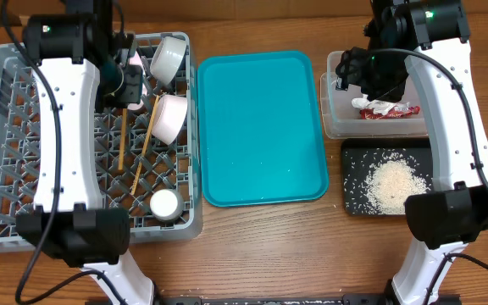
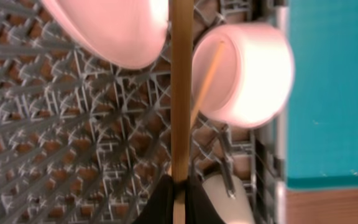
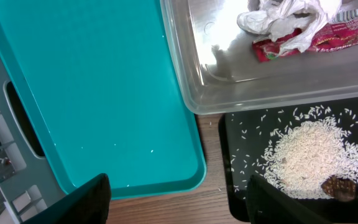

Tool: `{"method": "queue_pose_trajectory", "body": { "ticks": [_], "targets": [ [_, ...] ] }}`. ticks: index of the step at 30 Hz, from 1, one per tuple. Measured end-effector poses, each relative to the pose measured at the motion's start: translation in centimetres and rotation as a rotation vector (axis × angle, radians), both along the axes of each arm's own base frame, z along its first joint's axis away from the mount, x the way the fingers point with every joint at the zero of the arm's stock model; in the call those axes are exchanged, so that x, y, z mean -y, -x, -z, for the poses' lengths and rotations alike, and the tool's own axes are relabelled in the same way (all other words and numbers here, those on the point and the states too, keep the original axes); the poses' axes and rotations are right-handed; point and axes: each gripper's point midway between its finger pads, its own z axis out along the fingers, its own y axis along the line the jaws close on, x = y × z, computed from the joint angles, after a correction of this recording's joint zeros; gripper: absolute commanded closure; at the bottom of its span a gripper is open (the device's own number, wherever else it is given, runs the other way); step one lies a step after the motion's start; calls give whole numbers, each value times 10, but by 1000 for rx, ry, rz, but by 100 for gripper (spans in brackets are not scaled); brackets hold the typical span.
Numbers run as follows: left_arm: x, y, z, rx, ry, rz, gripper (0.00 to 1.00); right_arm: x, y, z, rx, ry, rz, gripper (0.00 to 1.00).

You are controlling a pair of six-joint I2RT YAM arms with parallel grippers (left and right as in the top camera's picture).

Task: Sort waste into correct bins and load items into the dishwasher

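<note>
My left gripper (image 1: 130,88) (image 2: 179,186) is shut on one wooden chopstick (image 2: 179,93) (image 1: 124,135) over the grey dish rack (image 1: 7,127). The second chopstick (image 1: 146,142) (image 2: 205,78) lies in the rack, leaning on a white bowl (image 1: 169,117) (image 2: 247,74). Another bowl (image 1: 166,58) lies at the rack's far edge. A pale pink plate (image 1: 135,62) (image 2: 110,25) is mostly hidden by the arm. My right gripper (image 1: 352,72) (image 3: 179,199) is open and empty near the clear tub (image 1: 335,119) (image 3: 241,93), which holds the red-and-white wrapper (image 1: 390,110) (image 3: 328,37) and the napkin (image 1: 364,102) (image 3: 284,18). Rice lies in the black tray (image 1: 352,202) (image 3: 235,180).
The teal tray (image 1: 261,127) (image 3: 92,87) lies between the rack and the bins, with a few rice grains on it. A small white cup (image 1: 164,203) (image 2: 222,199) stands in the rack's near right corner. A strip of bare wooden table runs along the front edge.
</note>
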Motion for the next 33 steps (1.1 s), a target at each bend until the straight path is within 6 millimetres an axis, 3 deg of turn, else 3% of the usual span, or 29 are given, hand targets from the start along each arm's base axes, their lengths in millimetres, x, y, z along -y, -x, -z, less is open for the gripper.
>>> {"method": "queue_pose_trajectory", "body": {
  "ticks": [4,10,12,16,20,22,26,29,31,33],
  "targets": [
    [-5,-13,41,-41,-22,73,92,0,0,0,-1,0,0,29],
    [-6,-14,73,-95,-36,142,31,0,1,0,-3,0,0,28],
    [-6,-16,73,-88,-36,137,25,0,1,0,-3,1,0,28],
    [-6,-15,71,-88,-30,102,25,0,1,0,-3,1,0,29],
    [-6,-18,46,-51,-20,38,20,0,1,0,-3,2,-6,44],
    [-6,-23,21,7,-12,0,0,0,1,0,-4,3,-7,46],
    [5,-41,-37,189,71,-75,0,0,1,-12,25,0,-20,43],
    [18,-47,-63,270,167,-100,0,0,0,-44,126,-13,-29,31],
    [25,-48,-69,282,211,-109,0,1,8,-76,220,-26,-32,0],
    [30,-47,-69,277,236,-112,0,4,23,-111,319,-38,-40,0]
  ]
}}
